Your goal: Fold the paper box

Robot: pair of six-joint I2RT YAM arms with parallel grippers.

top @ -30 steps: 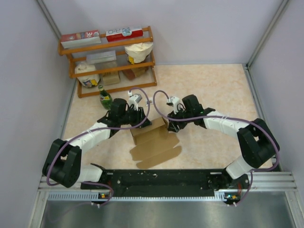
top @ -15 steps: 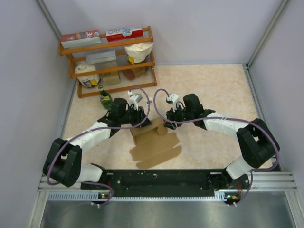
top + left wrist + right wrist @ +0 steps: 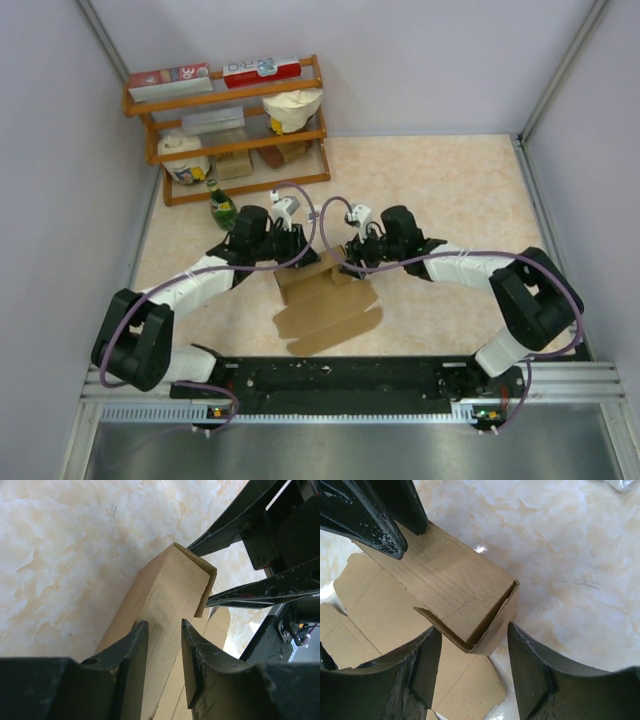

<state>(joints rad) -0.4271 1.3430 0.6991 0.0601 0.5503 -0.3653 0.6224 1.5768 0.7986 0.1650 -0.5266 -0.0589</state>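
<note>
Top external view first: mid-fold, with the paper box (image 3: pixel 330 318) lying at the middle of the bench (image 3: pixel 450 180), between both arms. Far end raised into a squared sleeve; near end flat, with scalloped flaps and tabs spread toward the arm bases. Plain brown cardboard, matte, faintly ribbed, crisp at the creases, hollow at the sleeve's open end. Bench pale, glossy, marbled cream.

Left end effector (image 3: pixel 164 625) roughly a third open, astride the top of the sleeve, fingers down on the cardboard; cannot tell from this angle whether clamped on a wall or only pressing. Right end effector (image 3: pixel 475 628) spread wide around the sleeve's open end, bare bench visible between one finger and the card, nothing held.

Judged step: squaring and steadying the sleeve before closing its end. Next move probably calls for holding the sleeve firm on the left while nudging an end flap inward on the right, gently, given thin card prone to buckling and a slick surface underneath.
</note>
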